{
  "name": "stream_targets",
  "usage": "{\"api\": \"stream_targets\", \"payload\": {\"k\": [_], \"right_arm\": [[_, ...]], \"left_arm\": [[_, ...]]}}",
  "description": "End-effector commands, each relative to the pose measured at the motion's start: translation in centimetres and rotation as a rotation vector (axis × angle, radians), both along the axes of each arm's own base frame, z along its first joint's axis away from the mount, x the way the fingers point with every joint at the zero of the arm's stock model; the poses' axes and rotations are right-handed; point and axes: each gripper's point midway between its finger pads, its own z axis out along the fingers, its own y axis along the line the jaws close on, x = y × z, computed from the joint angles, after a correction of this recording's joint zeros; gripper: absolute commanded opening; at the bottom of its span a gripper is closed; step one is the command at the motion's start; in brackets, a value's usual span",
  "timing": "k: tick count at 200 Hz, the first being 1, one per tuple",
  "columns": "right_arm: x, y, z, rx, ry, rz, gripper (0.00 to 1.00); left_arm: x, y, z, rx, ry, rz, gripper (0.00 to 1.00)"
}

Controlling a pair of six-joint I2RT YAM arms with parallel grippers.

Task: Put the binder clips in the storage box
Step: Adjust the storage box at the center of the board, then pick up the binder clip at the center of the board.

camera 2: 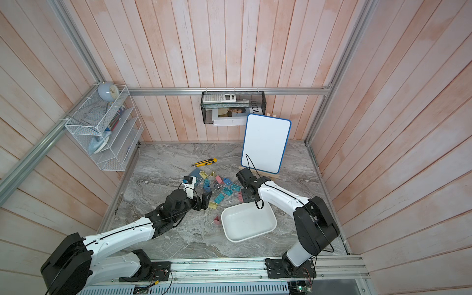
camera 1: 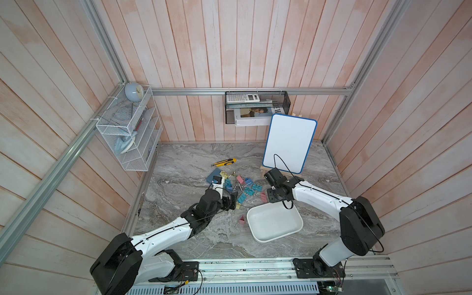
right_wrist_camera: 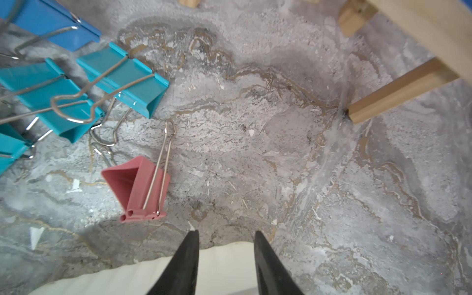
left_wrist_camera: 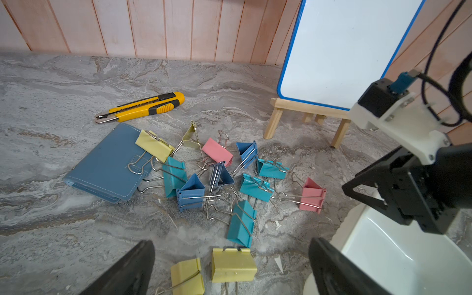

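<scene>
Pickup step is being set up here, nothing boxed yet. The storage box (camera 1: 274, 223) is being left empty at the near right, the binder clips (camera 1: 245, 189) being piled just to its far left. The left gripper (left_wrist_camera: 229, 245) is being held wide open right over 2 yellow clips (left_wrist_camera: 233, 264). The right gripper (right_wrist_camera: 226, 232) is being kept partly open and empty above the box's far rim, 1 pink clip (right_wrist_camera: 143, 186) just beside. Next up, probably 1 clip needs to be straddled and pinched across its body.
</scene>
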Motion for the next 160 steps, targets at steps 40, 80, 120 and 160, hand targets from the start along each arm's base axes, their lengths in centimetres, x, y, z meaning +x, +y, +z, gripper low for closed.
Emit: {"api": "stream_targets", "payload": {"k": [40,80,120,160], "right_arm": [[2.0,4.9,1.8,0.118,-0.062,0.093,0.52],[2.1,6.2,-1.3,0.09,0.037,0.136,0.5],[2.2,6.4,-2.5,0.088,0.051,0.148,0.37],[2.6,5.9,-1.9,0.057,0.02,0.14,0.24]], "left_arm": [[0.0,0.4,-0.1,0.009,-0.013,0.012,1.0],[0.1,0.4,-0.1,0.012,-0.016,0.013,1.0],[0.1,0.4,-0.2,0.013,-0.014,0.013,1.0],[0.1,0.4,-0.3,0.015,-0.012,0.013,1.0]]}}
